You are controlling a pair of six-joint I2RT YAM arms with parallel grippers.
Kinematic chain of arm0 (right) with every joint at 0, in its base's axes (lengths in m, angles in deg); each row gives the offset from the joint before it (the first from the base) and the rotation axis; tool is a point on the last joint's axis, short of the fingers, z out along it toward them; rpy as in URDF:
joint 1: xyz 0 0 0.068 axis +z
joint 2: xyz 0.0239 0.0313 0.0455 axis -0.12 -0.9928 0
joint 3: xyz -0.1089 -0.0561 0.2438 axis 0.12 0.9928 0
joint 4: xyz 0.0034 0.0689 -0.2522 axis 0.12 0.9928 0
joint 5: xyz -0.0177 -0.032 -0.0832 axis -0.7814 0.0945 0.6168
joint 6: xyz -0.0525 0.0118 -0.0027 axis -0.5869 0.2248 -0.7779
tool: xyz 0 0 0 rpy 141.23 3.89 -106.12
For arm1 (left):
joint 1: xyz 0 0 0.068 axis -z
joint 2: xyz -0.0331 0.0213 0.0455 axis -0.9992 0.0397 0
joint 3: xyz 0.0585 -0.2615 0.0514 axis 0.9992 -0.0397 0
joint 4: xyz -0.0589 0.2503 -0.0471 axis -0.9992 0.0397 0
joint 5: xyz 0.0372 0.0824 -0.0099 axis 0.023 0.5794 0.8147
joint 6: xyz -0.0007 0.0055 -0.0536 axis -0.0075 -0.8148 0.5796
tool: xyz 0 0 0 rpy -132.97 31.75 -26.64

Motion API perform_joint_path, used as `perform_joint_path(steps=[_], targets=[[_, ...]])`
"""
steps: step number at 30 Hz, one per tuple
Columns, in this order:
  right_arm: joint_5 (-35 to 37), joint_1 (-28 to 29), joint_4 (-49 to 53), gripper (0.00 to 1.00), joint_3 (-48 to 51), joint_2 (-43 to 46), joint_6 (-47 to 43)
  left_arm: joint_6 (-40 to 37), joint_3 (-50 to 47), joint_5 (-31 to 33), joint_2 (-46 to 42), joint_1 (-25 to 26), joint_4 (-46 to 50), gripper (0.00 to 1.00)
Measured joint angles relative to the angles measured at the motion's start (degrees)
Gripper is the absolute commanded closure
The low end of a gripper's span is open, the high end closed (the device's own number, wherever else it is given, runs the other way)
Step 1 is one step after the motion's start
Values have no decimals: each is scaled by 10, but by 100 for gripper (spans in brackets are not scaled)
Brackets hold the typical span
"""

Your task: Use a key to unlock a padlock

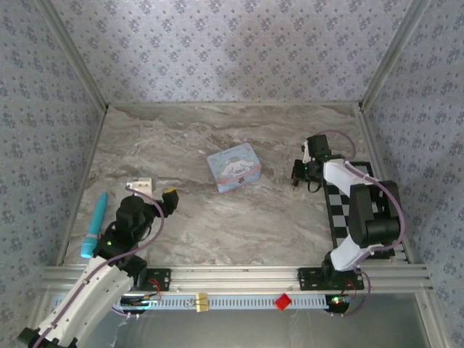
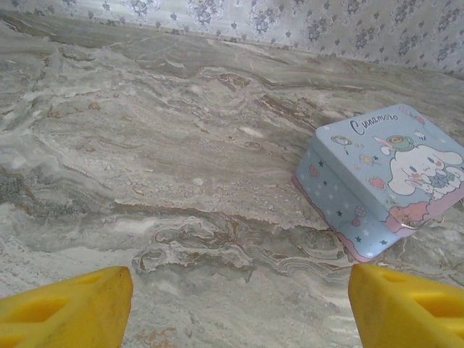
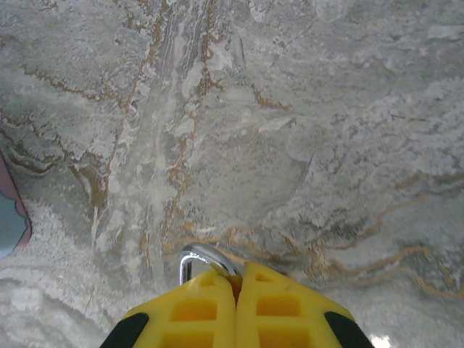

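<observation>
Yellow-fingered right gripper (image 3: 237, 272) clamped on small dark padlock (image 3: 205, 250), silver shackle poking out, right of light-blue cartoon tin (image 1: 233, 167). Left gripper (image 2: 239, 304) gaped empty. I judged lock-holding step; next: fetch key, insert.

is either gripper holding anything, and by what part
The right gripper is shut on the padlock, pinching its shackle, the loop poking out. The left gripper is open, empty.

Matt marbled table (image 1: 217, 228), glossy tin (image 2: 377, 181), shiny metal padlock shackle (image 3: 197, 255), yellow plastic right tool (image 3: 235, 274)
</observation>
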Motion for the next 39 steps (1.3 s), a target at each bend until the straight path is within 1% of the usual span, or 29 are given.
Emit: perform_joint_path(steps=[11, 18, 19, 20, 21, 22, 24, 28, 30, 33, 34, 35, 37, 39], targets=[[-5, 5, 7, 100, -75, -93, -3, -2, 0, 11, -1, 0, 0, 21], [10, 25, 24, 96, -134, -140, -13, -2, 0, 15, -1, 0, 0, 21], [13, 28, 26, 94, -141, -145, -15, -2, 0, 16, -1, 0, 0, 21], [16, 31, 27, 90, -148, -149, -17, -2, 0, 17, -1, 0, 0, 21], [18, 34, 28, 83, -154, -153, -19, -2, 0, 17, -1, 0, 0, 21], [20, 36, 28, 78, -158, -156, -19, -2, 0, 17, -1, 0, 0, 21], [25, 38, 28, 71, -161, -160, -27, -2, 0, 20, -1, 0, 0, 21], [33, 41, 29, 65, -161, -162, -33, -5, 0, 27, -1, 0, 0, 21], [37, 43, 29, 62, -161, -161, -33, -6, -1, 31, -2, 0, 0, 18], [46, 49, 33, 56, -158, -148, -36, -6, -5, 36, -7, 0, 0, 18], [49, 51, 34, 54, -154, -137, -37, -6, -5, 38, -8, 0, 1, 17], [51, 54, 37, 51, -149, -120, -37, -7, -6, 42, -9, 0, 1, 14], [53, 61, 49, 47, -141, -81, -37, -9, -7, 47, -14, 0, 1, 12], [62, 75, 60, 45, -136, -28, -39, -8, -8, 54, -25, 0, 3, 12]])
